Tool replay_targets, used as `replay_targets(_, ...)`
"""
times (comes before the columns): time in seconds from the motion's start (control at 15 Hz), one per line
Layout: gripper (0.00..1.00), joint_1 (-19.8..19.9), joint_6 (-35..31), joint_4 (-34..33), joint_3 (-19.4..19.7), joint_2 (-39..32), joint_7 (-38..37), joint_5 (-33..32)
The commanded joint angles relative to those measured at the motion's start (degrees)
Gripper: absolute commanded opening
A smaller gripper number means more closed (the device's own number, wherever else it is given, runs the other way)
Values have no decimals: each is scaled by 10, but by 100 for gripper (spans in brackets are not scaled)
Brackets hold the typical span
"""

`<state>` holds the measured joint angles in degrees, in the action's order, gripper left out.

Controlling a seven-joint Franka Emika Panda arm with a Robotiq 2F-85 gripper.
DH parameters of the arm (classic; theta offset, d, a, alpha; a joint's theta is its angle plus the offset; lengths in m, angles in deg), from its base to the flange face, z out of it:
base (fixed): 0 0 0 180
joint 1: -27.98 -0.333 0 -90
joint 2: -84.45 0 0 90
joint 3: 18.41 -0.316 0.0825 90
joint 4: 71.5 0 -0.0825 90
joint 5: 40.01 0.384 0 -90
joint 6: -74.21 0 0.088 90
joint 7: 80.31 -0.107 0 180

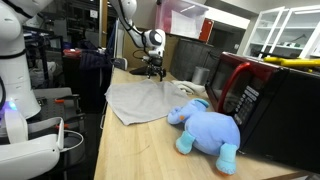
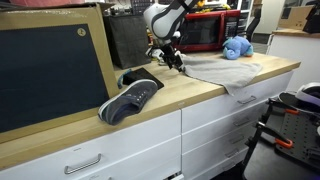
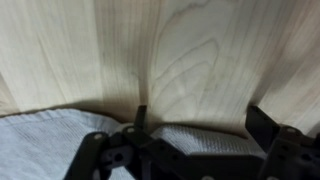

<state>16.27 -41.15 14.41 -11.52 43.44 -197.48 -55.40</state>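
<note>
**Open end effector over grey cloth's hem**

End effector: jaws spread wide, gripping nothing, poised low so they straddle the hem of the grey cloth.
Cloth: lies flat mid-bench; one corner droops unsupported over the front edge.
Beyond: blue plush toy lying just beside the microwave; grey shoe well apart, on the opposite side.

Cloth on counter, pincer over its edge (shoe nearby), plush toy just beside microwave.
</note>
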Motion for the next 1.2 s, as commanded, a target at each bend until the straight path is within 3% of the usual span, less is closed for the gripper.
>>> replay_targets(0.0, 100, 3, 59, -105, 8, -67, -39, 19)
replay_targets(0.47, 100, 26, 142, -211, 25, -119, -57, 16)
replay_targets(1.13, 100, 52, 229, -194, 20, -99, 16, 16)
